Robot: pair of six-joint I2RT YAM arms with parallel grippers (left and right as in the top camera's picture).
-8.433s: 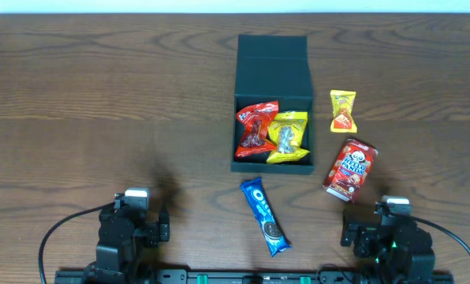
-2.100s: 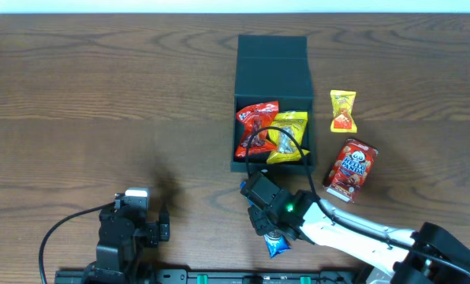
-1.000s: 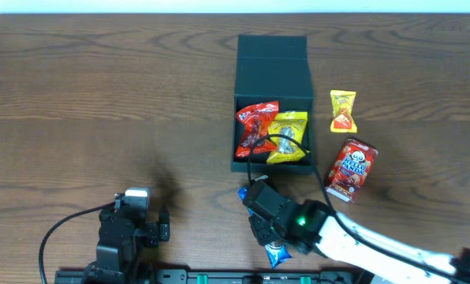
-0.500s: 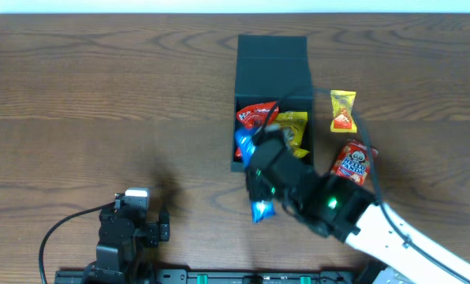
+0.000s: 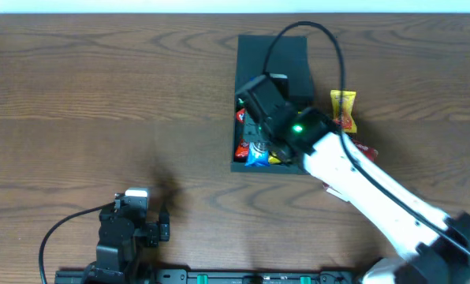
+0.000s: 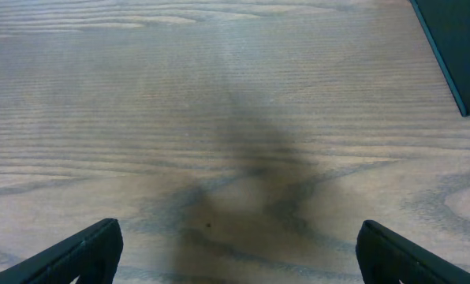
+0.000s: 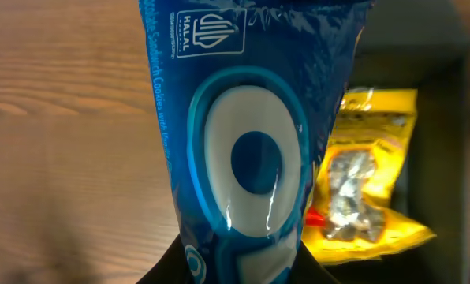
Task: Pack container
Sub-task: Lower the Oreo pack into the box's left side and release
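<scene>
Wood-grain table (image 5: 93,102), dark brown. Container (image 5: 255,55) sits centre-back, its lid laid open flat behind it. Right gripper (image 5: 260,136) is over the box's front half, pinching a blue cookie packet (image 7: 251,142) that hangs upright at the box's left side. A yellow packet (image 7: 365,189) and a red packet (image 5: 240,148) lie inside. Left gripper (image 6: 236,244) is low near the table's front edge, fingers spread wide with nothing between them.

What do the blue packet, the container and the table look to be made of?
The blue packet looks like glossy plastic film: bright glare, creases. The container seems matte card or rigid board: dark, flat, no shine. The table is wood or wood-look laminate: visible grain, low sheen.
</scene>
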